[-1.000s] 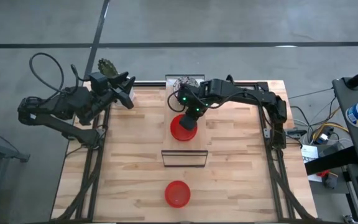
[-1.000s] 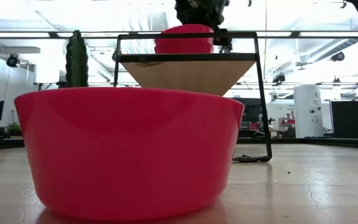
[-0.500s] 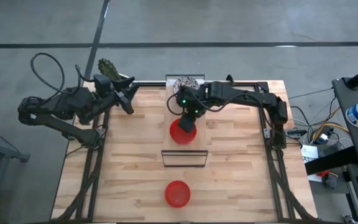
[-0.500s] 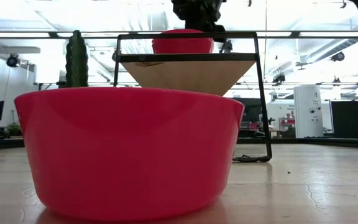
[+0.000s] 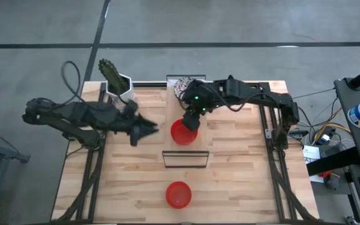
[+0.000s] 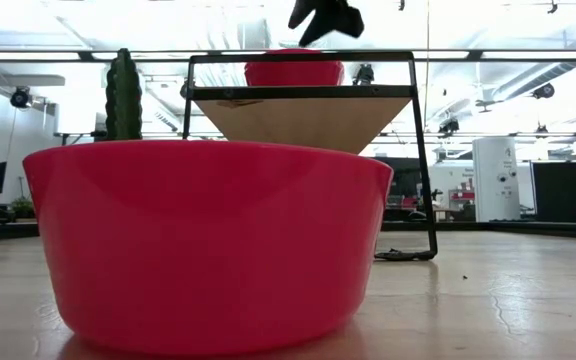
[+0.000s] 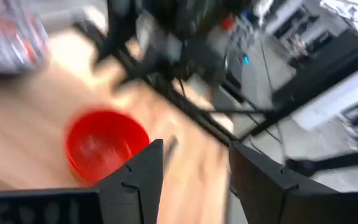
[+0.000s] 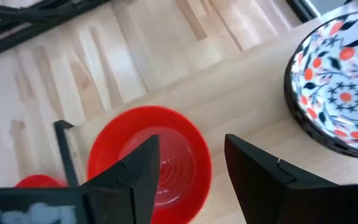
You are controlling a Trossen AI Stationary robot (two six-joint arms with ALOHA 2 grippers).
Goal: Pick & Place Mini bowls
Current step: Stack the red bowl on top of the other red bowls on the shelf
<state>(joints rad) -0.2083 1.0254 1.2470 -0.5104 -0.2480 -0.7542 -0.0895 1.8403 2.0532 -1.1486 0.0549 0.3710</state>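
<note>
One red mini bowl (image 5: 179,135) (image 8: 182,165) sits upright on the wooden shelf (image 6: 298,120) of a black-framed stand; the low view shows it (image 6: 293,70) there. My right gripper (image 5: 191,120) (image 8: 188,146) hangs open just above it and, in the low view, clear of it (image 6: 325,15). A patterned mini bowl (image 5: 185,85) (image 8: 337,93) sits farther back. A second red mini bowl (image 5: 179,194) (image 6: 208,240) rests on the table near the front edge. My left gripper (image 5: 150,130) (image 7: 194,152) is open, left of the shelf bowl (image 7: 104,146), holding nothing.
A cactus in a white pot (image 5: 114,80) stands at the far left corner of the table. The stand's black front frame (image 5: 185,159) lies between the two red bowls. Bare wood stretches along the table's left and right sides.
My right gripper has set the red bowl down on the shelf, let go of it and risen clear toward the far edge. My left arm has swung from the far left corner toward the table's middle, close to the shelf bowl.
</note>
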